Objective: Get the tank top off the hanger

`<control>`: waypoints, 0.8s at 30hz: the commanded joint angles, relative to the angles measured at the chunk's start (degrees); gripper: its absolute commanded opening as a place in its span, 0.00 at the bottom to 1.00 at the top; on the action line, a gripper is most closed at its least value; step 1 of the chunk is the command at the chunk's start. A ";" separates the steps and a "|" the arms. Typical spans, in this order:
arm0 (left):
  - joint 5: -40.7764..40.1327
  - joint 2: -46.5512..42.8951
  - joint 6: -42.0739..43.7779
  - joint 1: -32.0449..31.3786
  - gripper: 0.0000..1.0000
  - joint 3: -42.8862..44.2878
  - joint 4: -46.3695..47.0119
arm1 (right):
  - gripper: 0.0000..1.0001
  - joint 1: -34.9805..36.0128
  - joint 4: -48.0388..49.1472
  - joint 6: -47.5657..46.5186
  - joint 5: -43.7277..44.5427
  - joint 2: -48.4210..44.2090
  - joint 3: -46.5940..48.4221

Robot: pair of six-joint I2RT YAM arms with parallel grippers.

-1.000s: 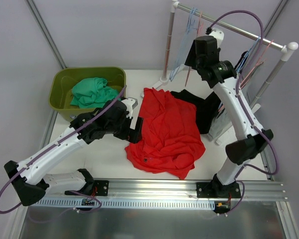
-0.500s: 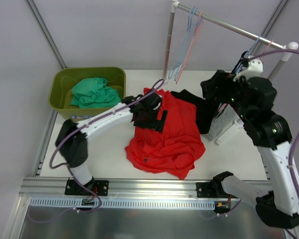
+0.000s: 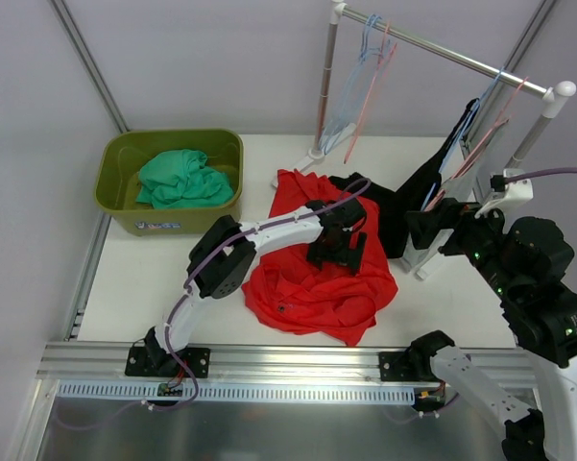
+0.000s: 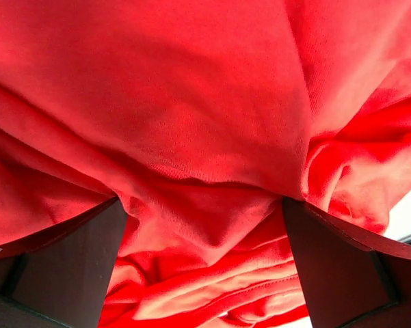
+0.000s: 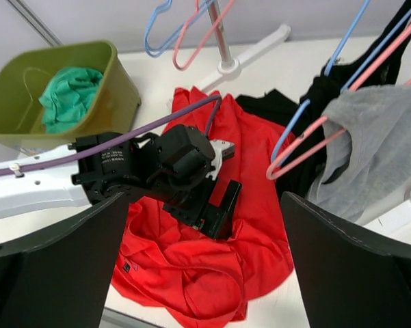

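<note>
- Top external: the left jaws have swept from the near-left edge of the crumpled red cotton shirt to its right half on the white desk. The right jaws have moved from the metal clothes rail to stay high beside the rack.
- Left wrist: the left jaws stand spread over red folds, pinching nothing.
- Right wrist: the right jaws are wide apart and empty. The grey knit tank top hangs on its pink wire hanger at the rack's right end, so removal looks unstarted.
</note>
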 commanded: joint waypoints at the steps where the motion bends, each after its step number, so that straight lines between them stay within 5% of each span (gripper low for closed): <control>1: 2.09 3.63 -3.28 -3.74 0.99 0.32 -0.64 | 0.99 -0.25 -2.23 -1.19 -1.80 -1.34 -1.36; 5: -2.30 4.34 -4.78 -4.37 0.98 -1.78 -0.81 | 0.99 -0.25 -2.14 -1.19 -2.68 -1.25 -1.63; 6: -3.53 4.08 -4.95 -4.28 0.90 -2.57 -1.07 | 0.99 -0.17 -2.14 -1.19 -3.11 -1.08 -1.28; 7: -4.50 3.82 -5.04 -4.19 0.80 -4.49 -1.16 | 1.00 -0.25 -2.14 -1.10 -3.29 -0.99 -1.02; 8: -6.95 2.94 -5.13 -3.84 0.50 -5.47 -1.25 | 0.99 -0.17 -2.14 -1.10 -3.38 -0.55 -0.76; 9: -7.84 2.33 -5.39 -3.40 0.35 -6.70 -1.25 | 1.00 -0.25 -2.05 -1.10 -3.56 -0.46 -0.32; 12: -10.91 -1.87 -6.36 -1.04 0.00 -12.76 -1.25 | 0.99 -0.17 -2.14 -1.19 -3.30 -0.37 0.13; 18: -24.96 -26.47 -4.70 0.11 0.00 -27.17 -1.25 | 0.99 -0.17 -2.14 -3.56 -1.89 -0.99 -0.05; 24: -29.91 -47.94 -0.92 3.62 0.00 -24.57 -4.14 | 0.99 -0.17 -0.22 -2.69 -1.62 -0.72 -0.84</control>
